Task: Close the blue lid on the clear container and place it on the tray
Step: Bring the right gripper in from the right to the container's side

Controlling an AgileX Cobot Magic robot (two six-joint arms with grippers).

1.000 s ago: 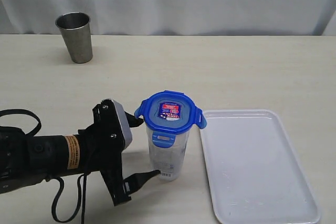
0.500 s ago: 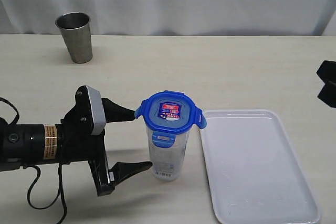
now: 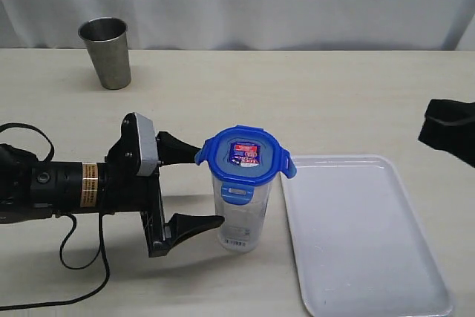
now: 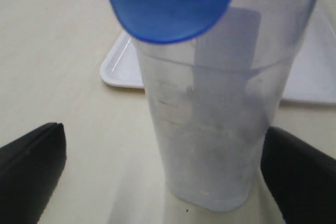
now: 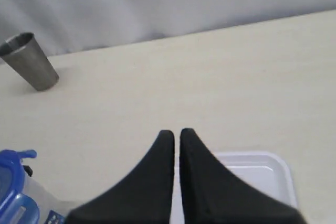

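**A:** The clear container (image 3: 241, 213), where does it stand, and why there?

**B:** Low in the middle of the frame, upright on the table (image 3: 297, 94), just left of the tray (image 3: 371, 257) and not yet on it. Taking it from the left: a steel cup (image 3: 106, 51) stands in the upper left, well apart. I cannot see what it holds.

**A:** And the arm beside it?

**B:** The left gripper (image 3: 204, 183) lies level with its jaws spread wide, one finger on either side of the container. The wrist view shows the canister wall between the two dark fingers (image 4: 31, 171). It looks lined up to close on the container, but there is no clamp now.

**A:** The lid?

**B:** The blue lid (image 3: 245, 156) sits on top. The front flap hangs down and the side flaps flare outward, so I judge it not fully latched. The container looks empty through its wall.

**A:** Further right?

**B:** The tray is bare. At the right edge, the right gripper (image 5: 177, 145) hangs above the table with its fingers pressed together, holding nothing.
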